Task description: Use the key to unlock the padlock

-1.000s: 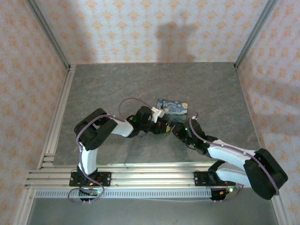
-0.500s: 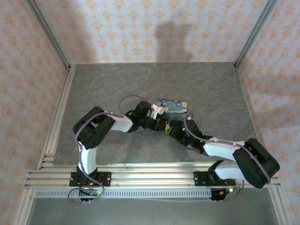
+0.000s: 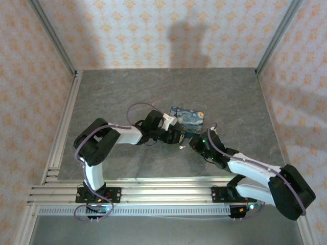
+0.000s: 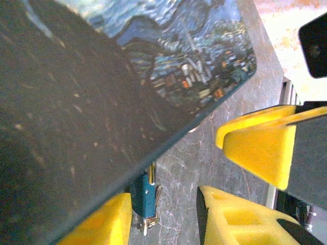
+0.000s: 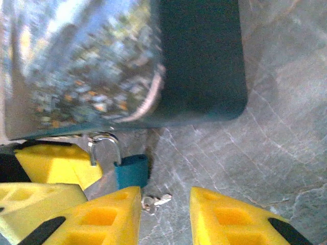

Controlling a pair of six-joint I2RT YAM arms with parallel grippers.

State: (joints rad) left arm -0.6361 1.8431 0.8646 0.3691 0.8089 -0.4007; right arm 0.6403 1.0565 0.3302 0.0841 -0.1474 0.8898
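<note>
Left end effector (image 4: 164, 194) and right end effector (image 5: 164, 193) are both sitting part-open, holding nothing. Padlock (image 5: 132, 171) is lying on bench (image 5: 276, 153) by tin (image 5: 199, 61), key (image 5: 156, 200) just beside it. We're judging both light, rigid, slick: pinch padlock body, key by its head

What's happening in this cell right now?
Both arms are closed in on the padlock, which sits on the table against the edge of the blue painted tin. The key lies at the padlock's base; whether it is in the keyhole is unclear. The left gripper and right gripper are open, gripping nothing. One shackle leg looks lifted free.
</note>
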